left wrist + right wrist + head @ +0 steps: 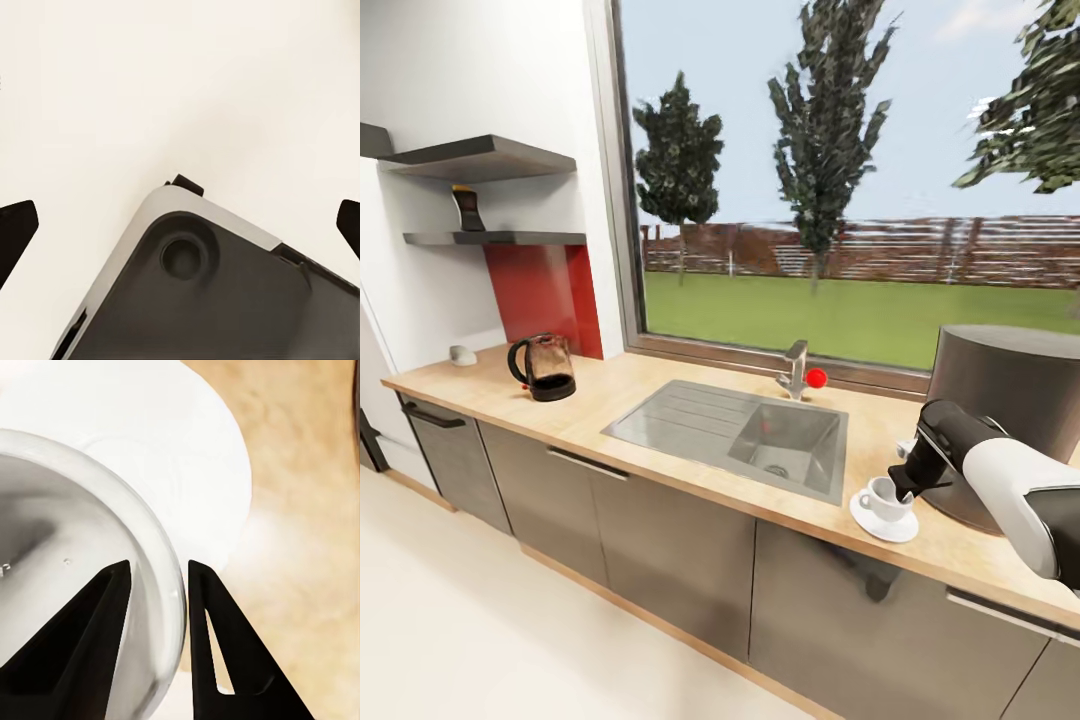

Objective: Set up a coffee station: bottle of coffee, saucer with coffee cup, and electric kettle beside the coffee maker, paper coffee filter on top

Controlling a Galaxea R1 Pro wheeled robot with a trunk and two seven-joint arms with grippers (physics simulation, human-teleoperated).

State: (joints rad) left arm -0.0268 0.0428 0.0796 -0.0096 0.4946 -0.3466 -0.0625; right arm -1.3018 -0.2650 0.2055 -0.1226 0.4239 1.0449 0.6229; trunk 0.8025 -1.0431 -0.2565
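While my right gripper sits at the coffee cup, I list what the head camera gives me along the wooden countertop.

Item: coffee cup, white, upright on the white saucer, which lies on the countertop just beside the sink and in front of a large dark cylindrical appliance. In the right wrist view the two dark fingers straddle the cup's rim, one inside the bowl and one outside, close against the wall; I count this as a pinch on the cup. The saucer shows beneath it.

Item: electric kettle, glass body with black handle and base, standing well apart from the cup on the far side of the sink, near the red wall panel.

Item: dark bottle, on the lower wall shelf above the kettle.

Item: tap behind the sink, with a red ball just beside it.

Item: left gripper, fingertips spread wide at either edge of the left wrist view, nothing between them; below lies pale floor and a grey corner of the robot's base.
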